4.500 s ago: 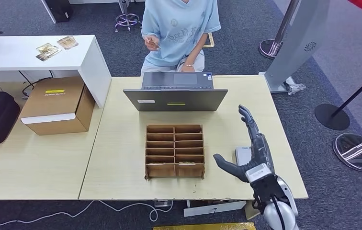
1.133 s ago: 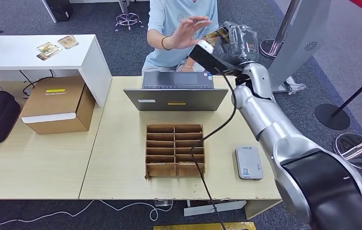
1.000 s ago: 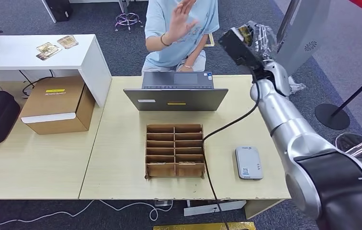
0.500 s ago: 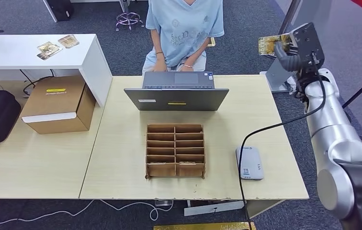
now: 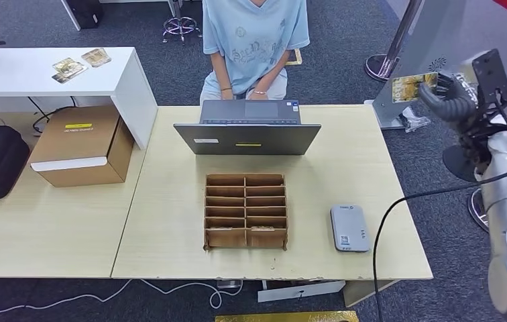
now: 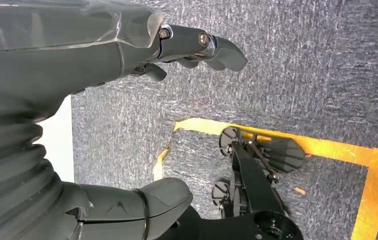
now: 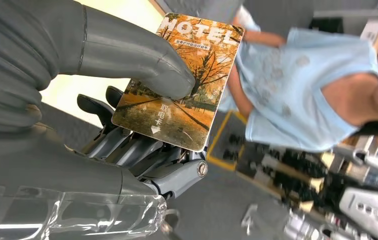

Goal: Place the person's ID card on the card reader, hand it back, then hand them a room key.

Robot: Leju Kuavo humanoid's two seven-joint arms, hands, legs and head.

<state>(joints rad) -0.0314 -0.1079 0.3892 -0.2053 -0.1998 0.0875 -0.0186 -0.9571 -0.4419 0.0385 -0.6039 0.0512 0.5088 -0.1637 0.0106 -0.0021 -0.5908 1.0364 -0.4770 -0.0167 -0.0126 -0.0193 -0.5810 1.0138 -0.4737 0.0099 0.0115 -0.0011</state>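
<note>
At upper right of the head view, our right robot hand point(image 5: 453, 95) pinches the ID card point(image 5: 412, 86) by one edge; thin, stiff, light, slippery, we judge. Our left robot hand point(image 6: 102, 100) hangs loosely spread, holding nothing.

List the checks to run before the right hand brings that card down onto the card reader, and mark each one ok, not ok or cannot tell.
1. Card held firmly: ok. The right hand pinches the card between thumb and fingers.
2. Card is the person's ID: cannot tell. Its face reads MOTEL over an autumn scene.
3. Card reader top bare: ok. It lies flat on the table, right of the wooden sorter.
4. Descent path: ok. No obstacle visible between the raised right hand and the reader.
5. Person out of the way: ok. Their hands rest behind the laptop.
6. Left hand idle: ok. It hangs above the carpet, holding nothing.
</note>
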